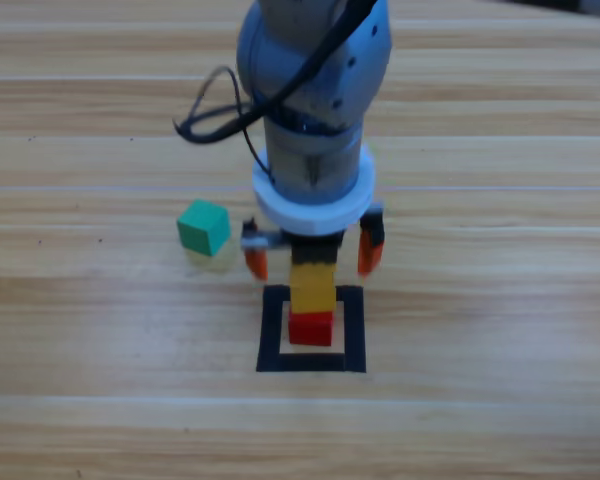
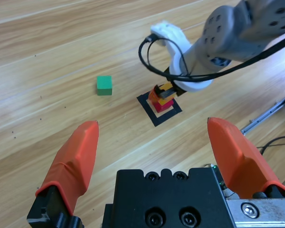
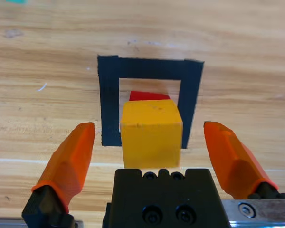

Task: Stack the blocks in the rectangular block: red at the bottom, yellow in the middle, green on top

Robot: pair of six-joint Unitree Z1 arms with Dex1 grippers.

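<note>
Green cube lies left of the stack, with the right arm's pincer nearest it.

The right gripper (image 1: pixel 313 252) hangs over the tape rectangle (image 1: pixel 272 330), jaws spread wide to either side of the yellow cube (image 1: pixel 311 284) and clear of it; yellow sits on the red cube (image 1: pixel 311 328) inside the outline. The green cube (image 1: pixel 203 227) rests on bare wood to the left and slightly farther back, outside the rectangle and near the gripper's left jaw. As a cube it has no long axis, though it sits turned a little against the tape edges. The left gripper (image 2: pixel 156 147) waits well away, jaws open and empty, so the right arm looks the likelier one to fetch green.
</note>
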